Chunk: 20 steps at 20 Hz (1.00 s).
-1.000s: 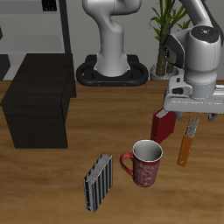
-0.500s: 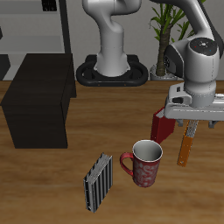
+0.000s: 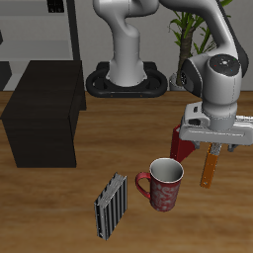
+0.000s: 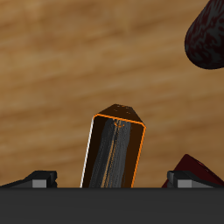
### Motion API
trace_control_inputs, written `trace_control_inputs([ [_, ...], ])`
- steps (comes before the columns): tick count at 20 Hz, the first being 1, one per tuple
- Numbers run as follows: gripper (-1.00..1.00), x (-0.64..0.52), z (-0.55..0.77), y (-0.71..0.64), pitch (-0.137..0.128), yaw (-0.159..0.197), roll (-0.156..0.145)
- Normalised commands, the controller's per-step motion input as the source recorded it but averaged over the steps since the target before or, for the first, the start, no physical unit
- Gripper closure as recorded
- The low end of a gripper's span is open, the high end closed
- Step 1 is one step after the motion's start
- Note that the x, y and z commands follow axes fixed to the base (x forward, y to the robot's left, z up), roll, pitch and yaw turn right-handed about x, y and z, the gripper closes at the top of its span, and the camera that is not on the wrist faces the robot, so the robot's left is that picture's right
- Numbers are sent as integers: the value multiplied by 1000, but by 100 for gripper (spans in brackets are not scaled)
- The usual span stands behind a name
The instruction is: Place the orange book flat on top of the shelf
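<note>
— Where's the orange book (image 3: pixel 209 168)?
— Upright on the desk (image 3: pixel 59 208) beside the mug (image 3: pixel 164 184), directly under the pincer (image 3: pixel 210 148), long axis vertical.
— Pincer?
— Wide, straddling it; the shelf (image 3: pixel 44 114) is well apart.

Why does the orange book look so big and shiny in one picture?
Wrist view: the camera sits very close above the book, so it looms large, its edges glowing orange, the mug blurry-dark. Exterior view: the book looks small, evenly lit, with soft shadows.

Orange book (image 3: pixel 209 166) top partly hidden behind gripper body, red book (image 3: pixel 184 142) seemingly half covered
</note>
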Motion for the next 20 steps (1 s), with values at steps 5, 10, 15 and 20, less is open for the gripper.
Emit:
trace_control_inputs([
  [5, -100, 60, -192, -77, 33, -1, 20],
  [10, 100, 4, -84, 16, 12, -7, 23],
  [15, 100, -13, 26, 13, 2, -1, 17],
  [20, 100, -7, 171, 67, -11, 21, 22],
])
